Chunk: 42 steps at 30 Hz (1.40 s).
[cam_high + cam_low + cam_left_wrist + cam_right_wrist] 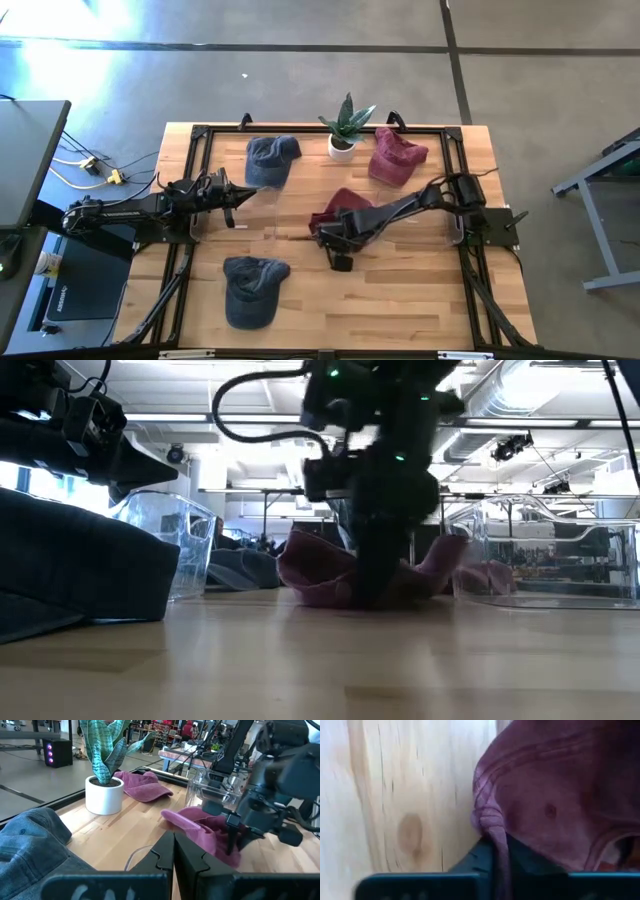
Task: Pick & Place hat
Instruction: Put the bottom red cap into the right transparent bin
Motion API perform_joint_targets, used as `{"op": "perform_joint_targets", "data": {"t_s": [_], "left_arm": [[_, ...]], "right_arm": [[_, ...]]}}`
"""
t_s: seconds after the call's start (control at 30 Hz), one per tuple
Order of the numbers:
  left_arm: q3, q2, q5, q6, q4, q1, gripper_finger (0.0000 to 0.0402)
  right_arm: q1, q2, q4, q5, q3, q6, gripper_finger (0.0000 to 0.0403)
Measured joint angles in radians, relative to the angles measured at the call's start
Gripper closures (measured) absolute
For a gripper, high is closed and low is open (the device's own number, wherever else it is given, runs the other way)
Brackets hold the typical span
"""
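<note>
Fabric of a maroon hat (555,805) lay pinched between the right gripper (322,226) fingers in the right wrist view, a fold of its edge running down between them, so that claw was closed on the hat; in the high view this hat (345,205) sat near the middle of the wooden table (400,290), at about 6 o'clock from the potted plant (344,128), with the right arm reaching across it from 3 o'clock; the low view showed the hat (315,575) resting on the tabletop beneath the dark arm; a second maroon hat (395,157) lay at 3 o'clock of the plant, a blue hat (270,160) at its 9 o'clock, and another blue hat (250,290) toward 6 o'clock near the table's front edge; the left gripper (237,200) hovered at 9 o'clock of the table centre, its fingers (165,857) pressed together on nothing, just beside the blue hat (30,845); a clear plastic bin (165,550) stood behind in the low view.
</note>
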Motion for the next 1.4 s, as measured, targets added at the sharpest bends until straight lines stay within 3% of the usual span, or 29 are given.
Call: {"op": "perform_joint_targets", "data": {"t_s": [0.2, 0.57, 0.73, 0.93, 1.17, 1.4], "left_arm": [[0.0, 0.0, 0.0, 0.0, 0.0, 0.0, 0.0401], [0.0, 0.0, 0.0, 0.0, 0.0, 0.0, 0.0401], [0.0, 0.0, 0.0, 0.0, 0.0, 0.0, 0.0401], [0.0, 0.0, 0.0, 0.0, 0.0, 0.0, 0.0401], [0.0, 0.0, 0.0, 0.0, 0.0, 0.0, 0.0401], [0.0, 0.0, 0.0, 0.0, 0.0, 0.0, 0.0401]], "right_arm": [[-0.051, -0.183, -0.002, -0.113, 0.074, 0.129, 0.038], [-0.094, -0.634, -0.127, -0.063, 0.048, 0.473, 0.0397], [-0.05, -0.815, -0.283, 0.017, 0.049, 0.617, 0.0399], [0.016, -1.001, -0.567, 0.206, 0.049, 0.763, 0.0399], [0.052, -1.054, -0.827, 0.351, 0.045, 0.872, 0.04], [0.052, -1.052, -0.683, 0.418, -0.161, 1.027, 0.04]]}}
